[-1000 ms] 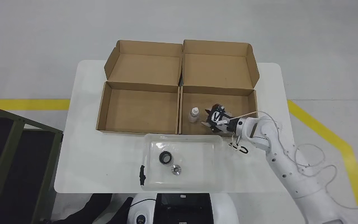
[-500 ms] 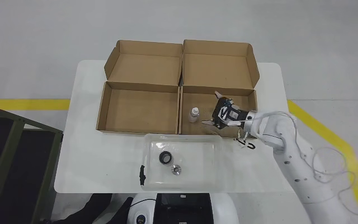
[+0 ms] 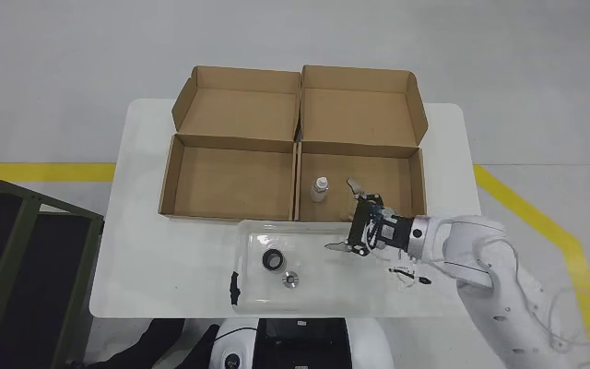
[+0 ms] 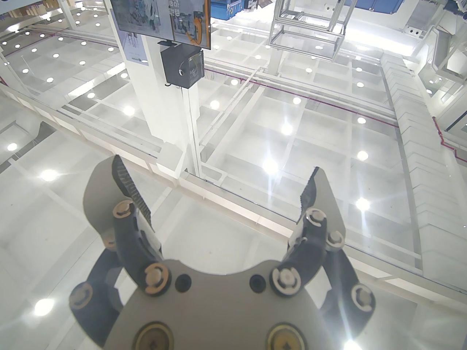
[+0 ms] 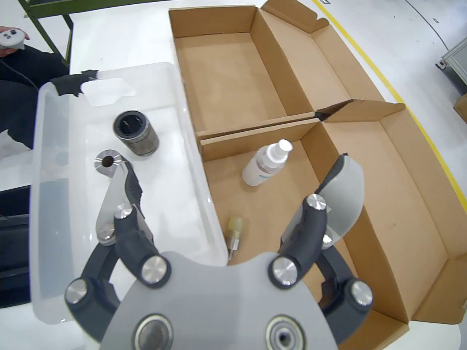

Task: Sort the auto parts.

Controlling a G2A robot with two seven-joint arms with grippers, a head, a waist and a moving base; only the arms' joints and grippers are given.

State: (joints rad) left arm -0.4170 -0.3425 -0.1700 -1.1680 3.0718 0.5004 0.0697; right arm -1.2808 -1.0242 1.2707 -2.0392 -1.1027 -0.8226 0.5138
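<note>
The right gripper (image 3: 340,215) is hovering with its jaws spread wide and gripping nothing, straddling the border between the clear plastic bin (image 3: 323,291) by the white table's (image 3: 138,249) near edge and the right open brown cardboard box (image 3: 387,171). A dark cylindrical metal bearing (image 3: 272,261) and a slotted silver metal collet (image 3: 291,279) are sitting apart in the bin. A white spray bottle (image 3: 319,189) and a small yellow-capped metal pin (image 5: 233,233) are resting in the right box. The left gripper (image 4: 216,165) is pointing at the ceiling, jaws wide, empty.
</note>
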